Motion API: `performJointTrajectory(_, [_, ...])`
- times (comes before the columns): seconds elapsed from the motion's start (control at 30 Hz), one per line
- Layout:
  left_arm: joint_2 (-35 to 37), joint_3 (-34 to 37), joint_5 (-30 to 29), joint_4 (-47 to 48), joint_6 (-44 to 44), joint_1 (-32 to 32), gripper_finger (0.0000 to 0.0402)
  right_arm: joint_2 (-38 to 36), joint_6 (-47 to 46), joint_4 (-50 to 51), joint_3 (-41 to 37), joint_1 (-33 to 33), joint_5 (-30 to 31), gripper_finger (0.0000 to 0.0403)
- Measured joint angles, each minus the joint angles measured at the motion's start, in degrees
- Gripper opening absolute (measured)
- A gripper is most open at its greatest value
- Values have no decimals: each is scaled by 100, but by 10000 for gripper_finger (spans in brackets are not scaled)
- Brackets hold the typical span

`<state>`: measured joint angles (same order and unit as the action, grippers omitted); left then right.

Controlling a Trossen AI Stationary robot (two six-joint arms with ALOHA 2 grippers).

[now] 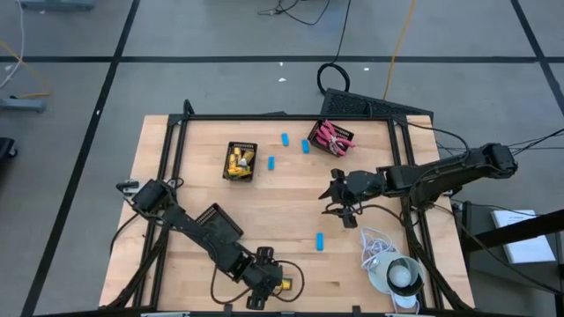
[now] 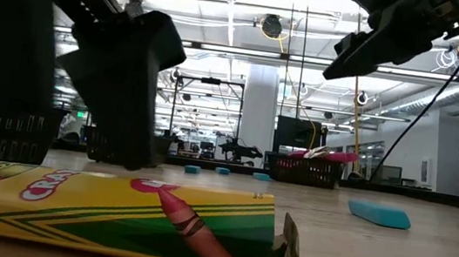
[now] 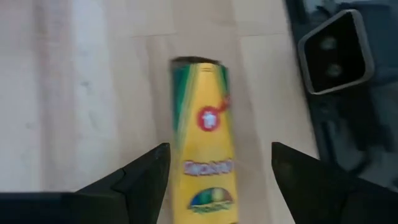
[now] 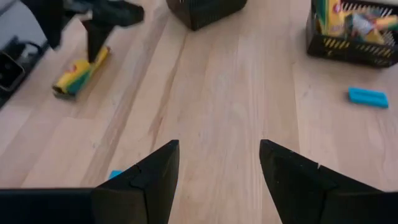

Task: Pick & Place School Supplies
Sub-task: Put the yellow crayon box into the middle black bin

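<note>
A yellow-and-green crayon box (image 3: 205, 143) lies flat on the wood near the table's front edge (image 1: 284, 283). My left gripper (image 3: 219, 146) hangs over it, open, one finger on either side of the box's near end, touching neither side. My right gripper (image 1: 339, 198) hovers open over the table's middle right, nothing between its fingers (image 4: 219, 144). Light-blue erasers lie loose on the table: one near the front (image 1: 320, 239), others farther back (image 1: 271, 162) (image 1: 305, 145). A black tray (image 1: 240, 161) holds yellow boxes. Another tray (image 1: 330, 136) holds red-handled scissors.
A white cord with a round grey-white object (image 1: 392, 269) lies at the front right corner. A black frame (image 1: 282, 117) borders the work area. Bare wood lies between the two grippers. The low-view camera (image 3: 336, 53) stands just in front of the crayon box.
</note>
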<state>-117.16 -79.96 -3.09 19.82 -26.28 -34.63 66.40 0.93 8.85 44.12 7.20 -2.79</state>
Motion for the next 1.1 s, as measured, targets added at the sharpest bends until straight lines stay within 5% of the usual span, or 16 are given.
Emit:
performJointTrajectory(0.73, [-319,-4,196,-86,-127,97,279,-53,-70,113,-2,0,17,212])
performJointTrajectory(1.1, [-354,-2,85,-21,24,164,150,-51,-74,130,-2,0,8,212])
